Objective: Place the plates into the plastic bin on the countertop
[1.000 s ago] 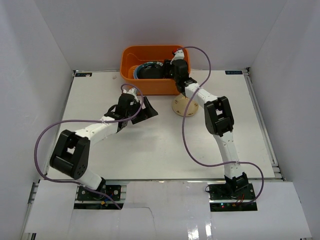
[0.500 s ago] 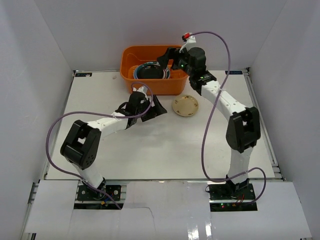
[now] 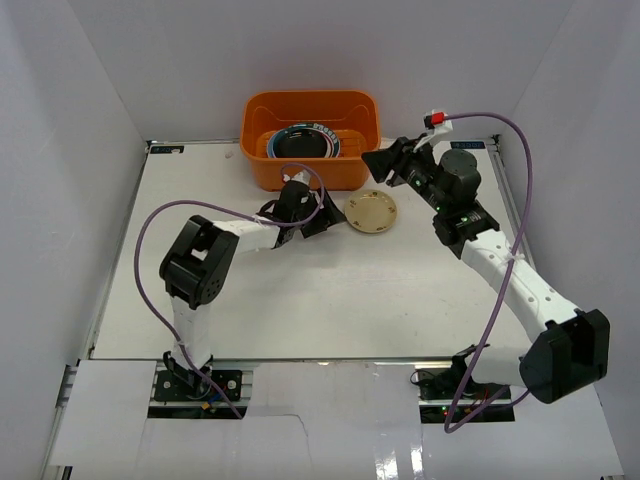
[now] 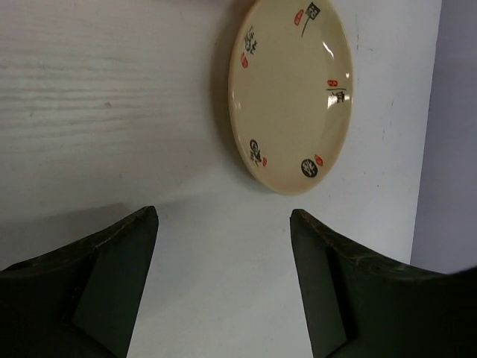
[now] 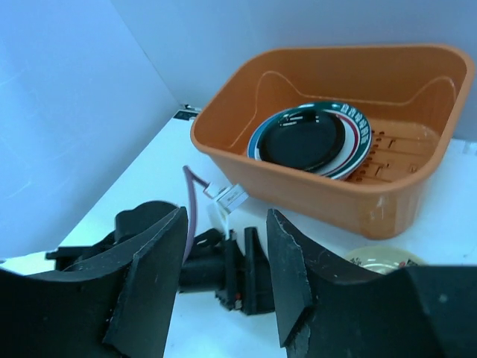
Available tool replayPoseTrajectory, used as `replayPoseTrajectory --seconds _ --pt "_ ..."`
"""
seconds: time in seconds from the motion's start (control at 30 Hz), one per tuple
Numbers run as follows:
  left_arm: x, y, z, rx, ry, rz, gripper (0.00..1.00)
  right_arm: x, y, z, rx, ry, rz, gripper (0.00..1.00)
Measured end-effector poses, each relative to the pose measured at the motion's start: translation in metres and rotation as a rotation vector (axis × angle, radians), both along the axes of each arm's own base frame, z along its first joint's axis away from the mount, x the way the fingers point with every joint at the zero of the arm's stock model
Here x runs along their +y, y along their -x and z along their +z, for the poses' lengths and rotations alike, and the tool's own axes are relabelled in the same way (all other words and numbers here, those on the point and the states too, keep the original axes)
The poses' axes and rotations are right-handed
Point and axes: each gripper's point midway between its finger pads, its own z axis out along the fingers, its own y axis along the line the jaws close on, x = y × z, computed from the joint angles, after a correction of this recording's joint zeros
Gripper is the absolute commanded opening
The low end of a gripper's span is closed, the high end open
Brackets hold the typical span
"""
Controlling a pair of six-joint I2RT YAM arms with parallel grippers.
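The left gripper (image 3: 328, 217) (image 4: 223, 220) was held low over the countertop (image 3: 300, 300), and its two fingers (image 4: 119, 283) were spread wide apart with nothing between them. A small tan plate (image 3: 371, 211) (image 4: 291, 97) was seen lying flat on the countertop just ahead of those fingers and a little to one side, and it was not touched by them. Small red and black marks could be made out around the inside of that plate. The right gripper (image 3: 380, 162) (image 5: 225, 216) was held up above the countertop, and its fingers (image 5: 156, 276) were also spread apart and empty. The plastic bin (image 3: 320, 175) (image 5: 298, 186) was found ahead of the right gripper and below it. Inside the bin, a stack of plates was leaned toward one end, with a glossy black plate (image 3: 300, 143) (image 5: 302, 139) on top and a patterned plate (image 5: 358, 145) showing under it. The other plates in the stack were mostly hidden. The tan plate was set near the front wall of the bin, between the two grippers.
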Motion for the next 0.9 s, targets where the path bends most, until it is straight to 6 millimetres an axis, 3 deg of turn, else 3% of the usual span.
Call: replayPoseTrajectory --seconds 0.13,0.37,0.63,0.8,0.9 --pt "-0.011 -0.017 -0.021 0.016 -0.003 0.024 0.72 -0.006 0.013 -0.022 0.038 0.002 0.001 0.52" --pt "-0.035 -0.049 -0.025 -0.011 0.070 0.055 0.54 -0.009 0.027 -0.058 0.110 0.004 0.011 0.52" --pt "-0.048 -0.059 -0.037 -0.005 0.087 0.071 0.00 -0.009 0.034 -0.070 0.139 -0.007 0.025 0.52" --pt "-0.050 -0.056 -0.036 -0.018 0.076 0.052 0.00 -0.007 0.035 -0.064 0.127 -0.031 0.037 0.54" --pt "-0.047 -0.039 -0.036 -0.016 0.064 0.025 0.00 -0.006 0.036 -0.063 0.127 -0.033 0.042 0.54"
